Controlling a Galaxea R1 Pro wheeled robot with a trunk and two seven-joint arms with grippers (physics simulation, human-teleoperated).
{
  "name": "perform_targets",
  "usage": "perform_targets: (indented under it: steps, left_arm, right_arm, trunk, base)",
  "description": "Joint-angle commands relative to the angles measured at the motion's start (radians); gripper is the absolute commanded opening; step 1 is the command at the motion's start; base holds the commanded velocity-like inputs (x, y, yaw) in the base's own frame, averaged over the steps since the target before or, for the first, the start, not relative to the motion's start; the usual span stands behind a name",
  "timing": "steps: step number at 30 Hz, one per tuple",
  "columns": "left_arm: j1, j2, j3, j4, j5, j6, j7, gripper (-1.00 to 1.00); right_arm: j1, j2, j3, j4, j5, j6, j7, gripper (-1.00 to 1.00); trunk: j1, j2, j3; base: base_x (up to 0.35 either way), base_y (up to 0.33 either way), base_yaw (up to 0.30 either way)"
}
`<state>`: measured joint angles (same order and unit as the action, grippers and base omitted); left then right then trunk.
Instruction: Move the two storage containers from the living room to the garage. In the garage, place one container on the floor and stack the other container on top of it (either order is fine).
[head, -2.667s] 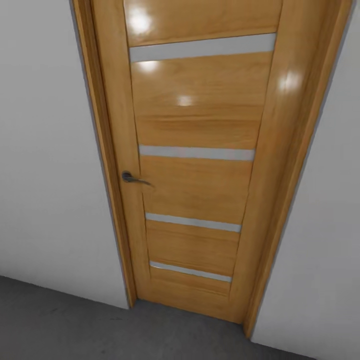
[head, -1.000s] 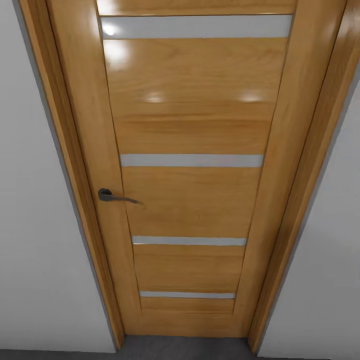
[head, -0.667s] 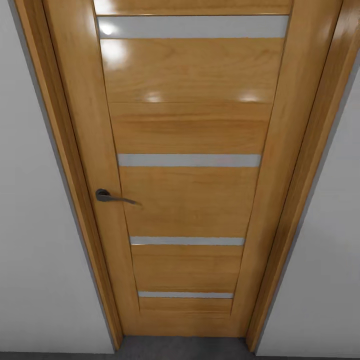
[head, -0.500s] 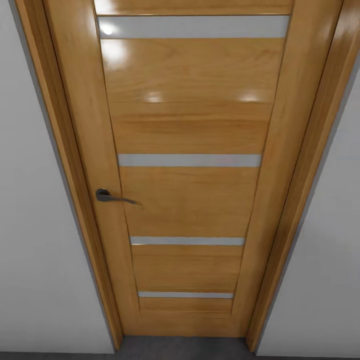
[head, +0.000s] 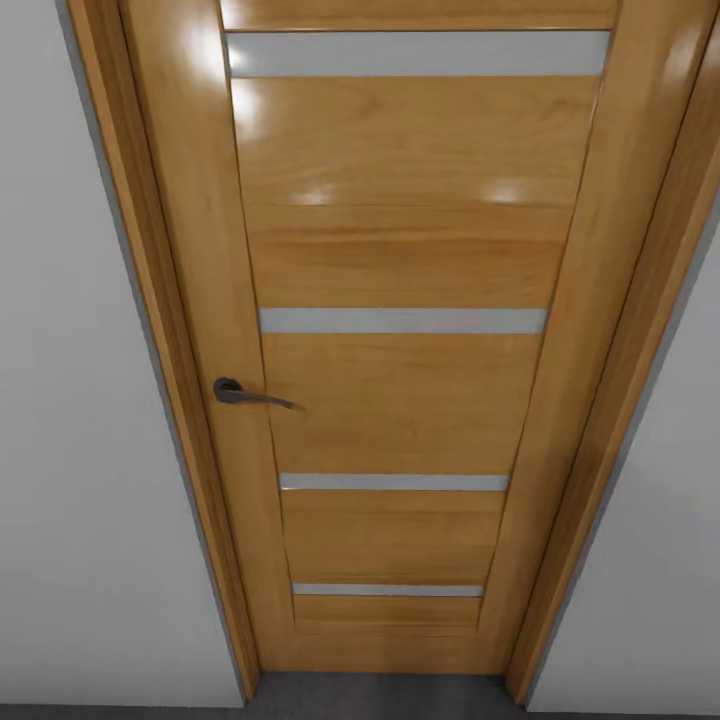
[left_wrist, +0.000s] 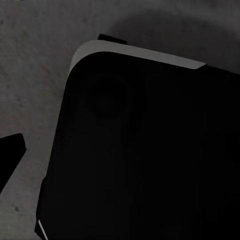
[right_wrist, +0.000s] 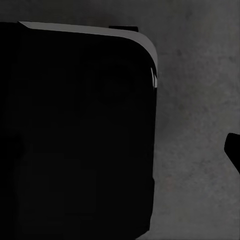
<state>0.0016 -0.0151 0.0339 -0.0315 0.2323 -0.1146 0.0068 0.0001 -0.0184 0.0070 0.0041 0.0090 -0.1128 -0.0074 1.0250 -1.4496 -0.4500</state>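
Note:
The two storage containers are out of view. A closed wooden door (head: 400, 260) stands close in front of me in the head view, with a strip of the dark grey speckled floor (head: 380, 695) at its foot. The left wrist view looks down on the same floor (left_wrist: 35, 60), with one dark fingertip (left_wrist: 10, 155) at the picture's edge. In the right wrist view one dark fingertip (right_wrist: 234, 150) hangs over the floor (right_wrist: 200, 100). Nothing shows between the fingers.
The door has a dark lever handle (head: 245, 393) on its left side and several pale horizontal strips. White walls (head: 80, 450) flank the frame on both sides. My black base (left_wrist: 145, 150) is seen from above in the left wrist view, and the base (right_wrist: 75, 130) likewise in the right.
The head camera has come closer to the door since the oldest frame. In the last half second the view shifted slightly, so the door sits a little further right in the picture.

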Motion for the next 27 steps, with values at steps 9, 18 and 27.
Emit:
perform_targets:
  steps: [9, 18, 27]
  left_arm:
    - [0.0, 0.0, 0.001, -0.001, 0.002, -0.001, 0.001, 1.0]
    - [0.0, 0.001, 0.001, -0.001, 0.004, 0.0, 0.002, 1.0]
    - [0.0, 0.001, 0.002, -0.001, 0.004, -0.001, 0.002, 1.0]
  right_arm:
    - [0.0, 0.0, 0.001, 0.0, 0.0, -0.004, 0.0, 1.0]
    - [0.0, 0.001, 0.001, 0.0, 0.0, 0.0, 0.0, 1.0]
    - [0.0, -0.001, 0.001, 0.0, -0.001, 0.001, 0.001, 1.0]
  trunk:
    - [0.0, 0.0, -0.001]
    - [0.0, 0.0, -0.001]
    - [0.0, 0.0, -0.001]
  base:
    - [0.196, -0.083, 0.0]
    - [0.158, -0.102, 0.0]
    - [0.005, -0.003, 0.062]
